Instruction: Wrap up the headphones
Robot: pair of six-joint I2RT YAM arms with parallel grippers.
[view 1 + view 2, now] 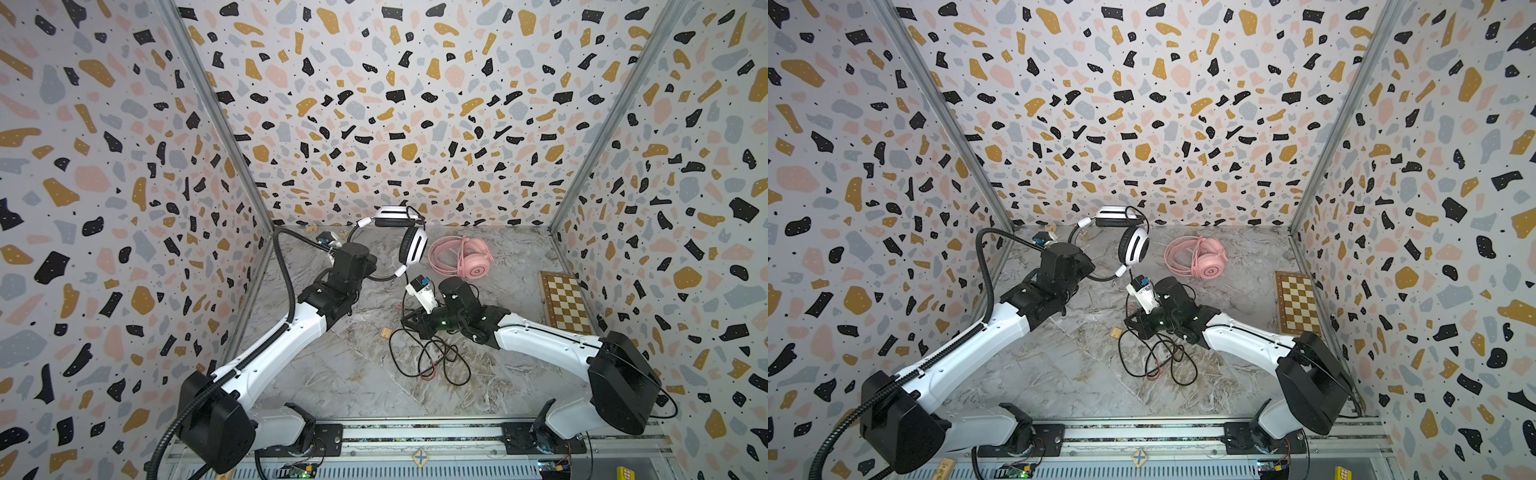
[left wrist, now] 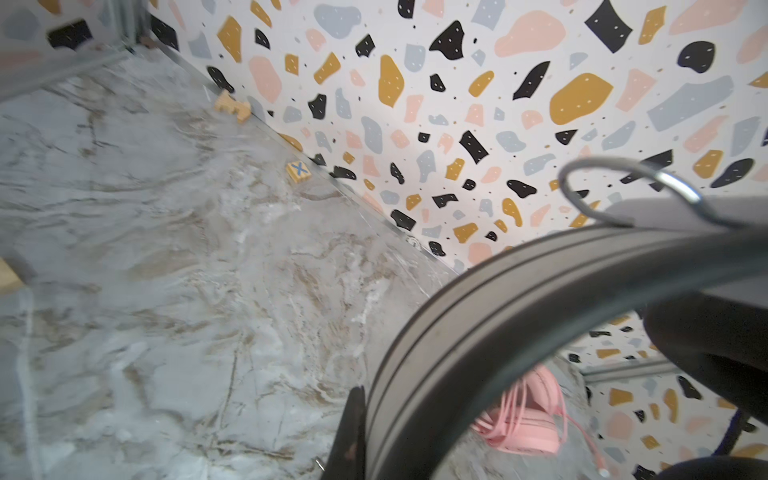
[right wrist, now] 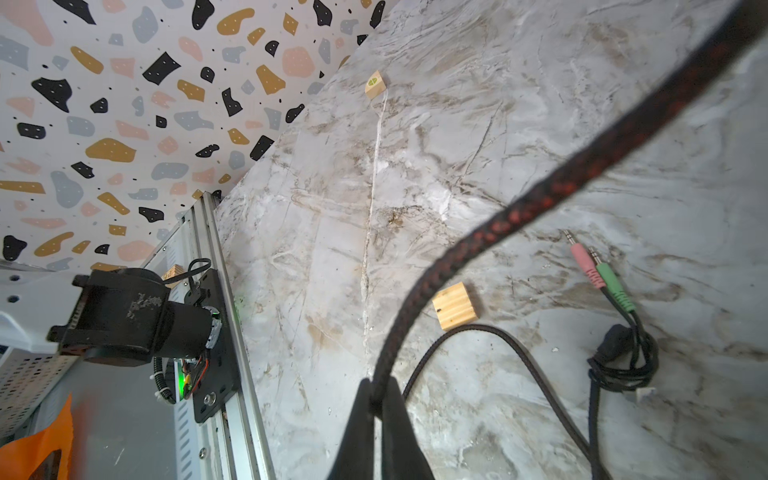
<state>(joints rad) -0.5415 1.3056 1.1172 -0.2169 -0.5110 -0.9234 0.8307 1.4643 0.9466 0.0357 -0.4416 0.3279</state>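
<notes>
The white headphones (image 1: 414,245) with black pads hang tilted above the back of the table. My left gripper (image 1: 369,274) is shut on their black headband (image 2: 478,332); only one of its fingers (image 2: 353,432) shows in the left wrist view. My right gripper (image 3: 376,395) is shut on their black braided cable (image 3: 540,199), low over the table's middle (image 1: 404,319). The rest of the cable lies in loose loops (image 1: 432,361), ending in pink and green plugs (image 3: 598,274). The pink headphones (image 1: 465,257) lie on the table at the back right with their cable wrapped around them.
A wooden chessboard (image 1: 565,303) lies along the right wall. Small wooden blocks are scattered about: one (image 1: 386,332) beside the cable pile, two (image 2: 298,171) (image 2: 232,106) by the back wall, one (image 3: 374,84) near the left wall. The arms' rail (image 1: 415,432) runs along the front edge.
</notes>
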